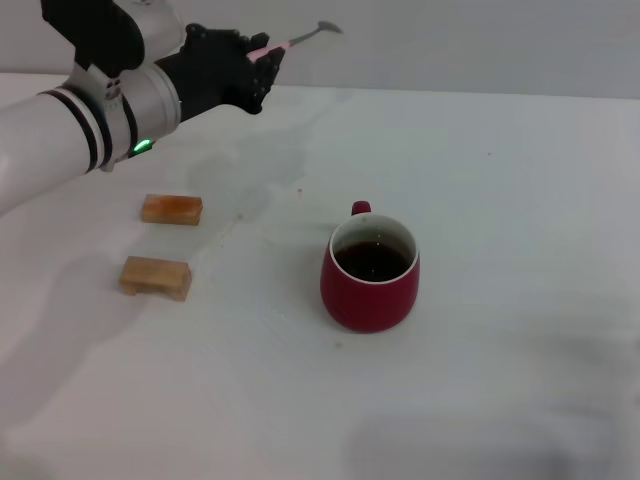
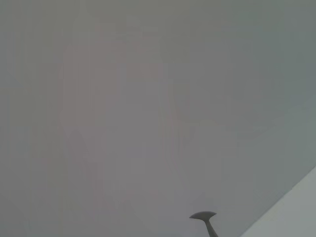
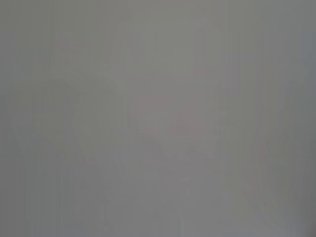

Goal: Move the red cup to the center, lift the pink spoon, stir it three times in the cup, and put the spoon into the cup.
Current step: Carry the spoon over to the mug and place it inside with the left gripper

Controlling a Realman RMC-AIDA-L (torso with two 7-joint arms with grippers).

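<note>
Left gripper [image 1: 268, 62] clamped on pink spoon [image 1: 300, 38], raised high behind red cup [image 1: 370, 272]. Right gripper out of sight; state impossible to tell.

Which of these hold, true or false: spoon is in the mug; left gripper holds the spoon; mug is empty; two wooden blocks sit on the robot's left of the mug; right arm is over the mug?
1. The small pink-handled metal spoon is in the glossy dark-red mug. False: it is held in the air, far from the mug.
2. The left gripper holds the spoon. True.
3. The mug is empty. False: it holds dark liquid.
4. Two tan wooden blocks lie on the white table to the mug's left. True.
5. The right arm is over the mug. False: it is not in the head view.
</note>
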